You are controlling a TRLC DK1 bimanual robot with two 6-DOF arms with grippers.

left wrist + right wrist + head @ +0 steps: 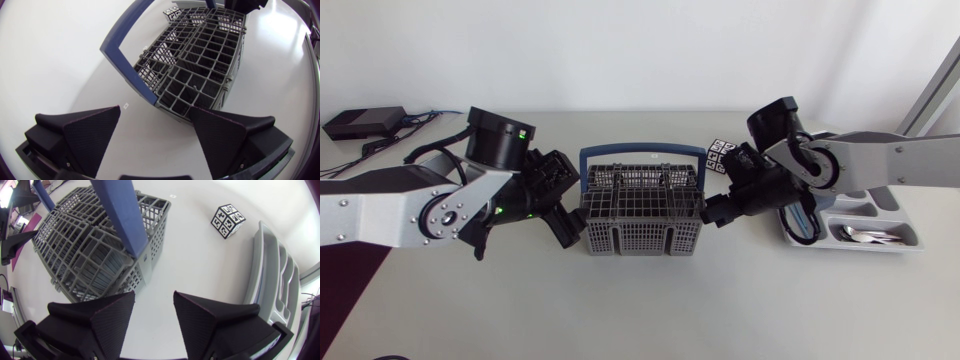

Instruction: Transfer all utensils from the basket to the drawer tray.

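Left arm [390, 212]: it comes in from my left side and lies across the table [640, 310], with its wrist bent towards the middle.
Left gripper [155, 131]: it hangs wide apart with nothing in it and only bare table between the fingers [92, 134]. One fingertip is just beside the basket's near corner. I can't tell whether it touches.
Basket [642, 208]: the grey grid basket stands upright in the middle of the table, between my two grippers. Its blue handle [642, 152] is tipped towards the back.
Basket compartments: in the left wrist view I look down into the open cells but can't make out what is in them.
Marker cube [722, 157]: a small black-and-white patterned block sits on the table behind the basket's right end, apart from it.
Right gripper [154, 320]: its fingers are spread and hold nothing. It is low over the table, just off the basket's right end, with the blue handle ahead of it.
Right arm [880, 160]: it enters from my right side and reaches over the tray.
Drawer tray [916, 240]: the pale grey tray is at the table's right, well apart from the basket and partly under the arm.
Utensils [868, 236]: a few shiny pieces, spoons by the look of them, lie in one tray compartment.
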